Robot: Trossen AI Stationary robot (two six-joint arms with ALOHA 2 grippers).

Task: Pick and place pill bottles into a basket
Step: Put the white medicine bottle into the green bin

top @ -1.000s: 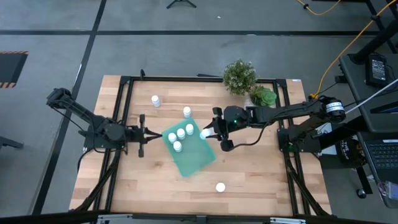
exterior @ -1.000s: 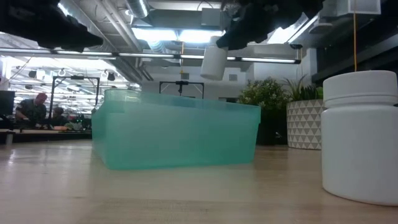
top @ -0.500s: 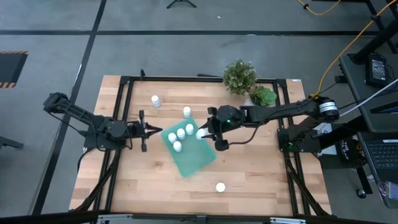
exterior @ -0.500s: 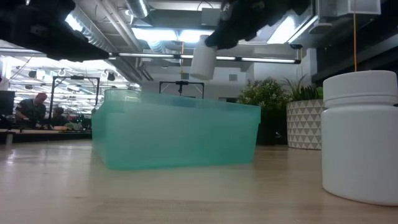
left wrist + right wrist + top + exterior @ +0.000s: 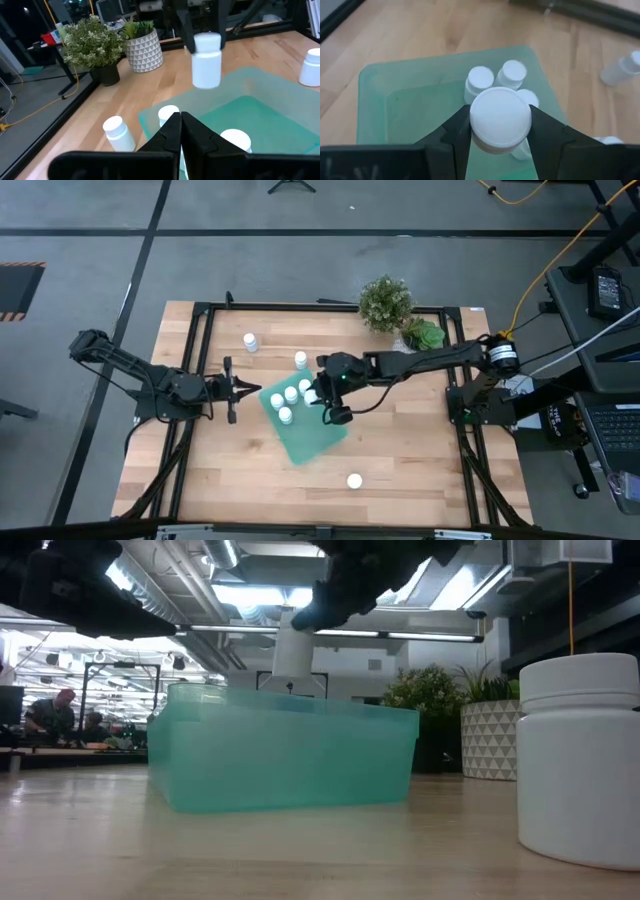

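The right claw (image 5: 313,396) grips a pill bottle (image 5: 500,121) by its sides, cap up and body hanging below the fingers (image 5: 457,131), so that the bottle can be lowered upright. In the low view the held bottle (image 5: 293,652) hangs above the rim of the basket (image 5: 290,760), clear of the floor of the tray; in the high view it sits over the end of the basket (image 5: 312,438) where four bottles (image 5: 290,394) already stand close together. The likely aim is to set it beside that cluster.

The left claw (image 5: 258,389) rests closed and empty just beside the basket's near corner, apparently waiting. Its wrist view shows its two dark fingers (image 5: 175,131) pressed together and pointing at the tray.

Loose bottles remain on the surface (image 5: 400,470): one (image 5: 250,341) near the far left, one (image 5: 300,359) just beyond the basket, one (image 5: 354,480) near the front edge.

Materials: the bottles are smooth, matte white plastic cylinders with round, flat caps wider than the necks. The basket is translucent teal plastic, shallow, with rounded corners. The surface is pale planked wood. A leafy plant (image 5: 385,302) and a white pot (image 5: 144,49) with a triangle pattern stand at the far edge.
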